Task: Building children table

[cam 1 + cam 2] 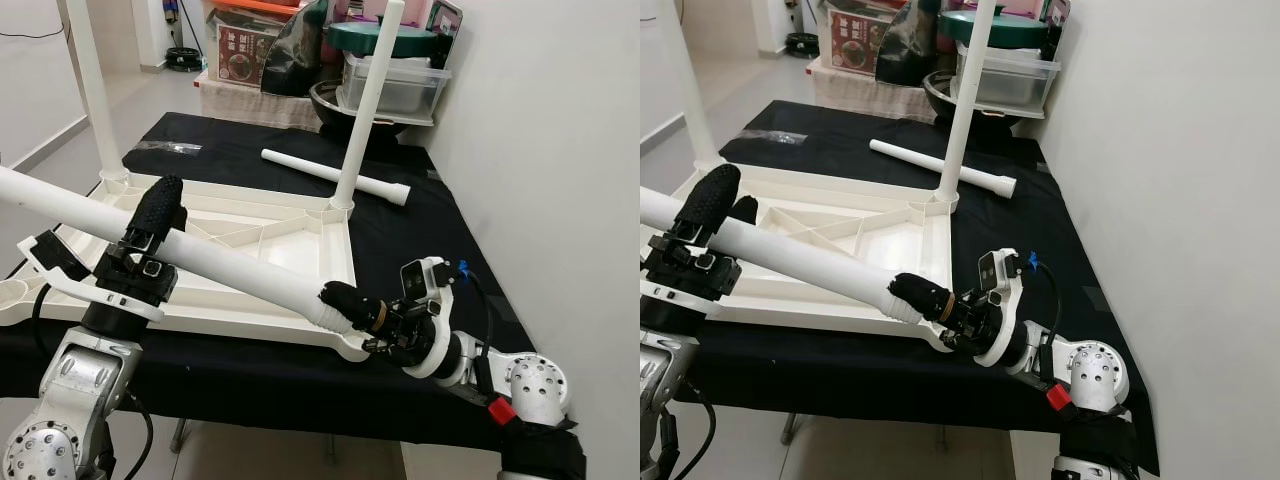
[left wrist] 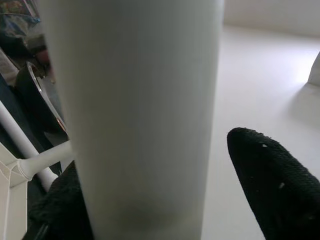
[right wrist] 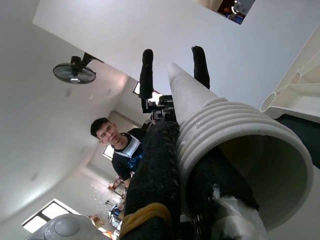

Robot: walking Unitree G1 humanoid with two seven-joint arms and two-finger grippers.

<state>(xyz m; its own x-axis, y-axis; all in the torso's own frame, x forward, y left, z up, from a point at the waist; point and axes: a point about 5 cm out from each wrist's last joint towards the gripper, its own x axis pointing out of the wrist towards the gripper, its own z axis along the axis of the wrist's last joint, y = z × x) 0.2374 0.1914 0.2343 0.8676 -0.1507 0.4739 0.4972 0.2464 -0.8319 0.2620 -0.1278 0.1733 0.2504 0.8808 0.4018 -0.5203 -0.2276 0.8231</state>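
The white table top (image 1: 300, 255) lies upside down on a black-covered table (image 1: 420, 240). Two white legs stand upright in its far corners, one on the left (image 1: 92, 90) and one on the right (image 1: 366, 110). Another leg (image 1: 335, 175) lies loose on the cloth behind. A further white leg (image 1: 235, 262) runs slantwise over the top, held by my right gripper. My left gripper (image 1: 152, 222) straddles its middle, fingers (image 2: 270, 190) on either side. My right gripper (image 1: 345, 303) is shut on its threaded end (image 3: 235, 135), just above the near right corner socket (image 1: 355, 345).
A wall runs close along the right. Behind the table stand a clear plastic bin (image 1: 395, 80), a metal bowl (image 1: 330, 100) and boxes (image 1: 240, 50). A person (image 3: 122, 145) shows in the right wrist view, behind me.
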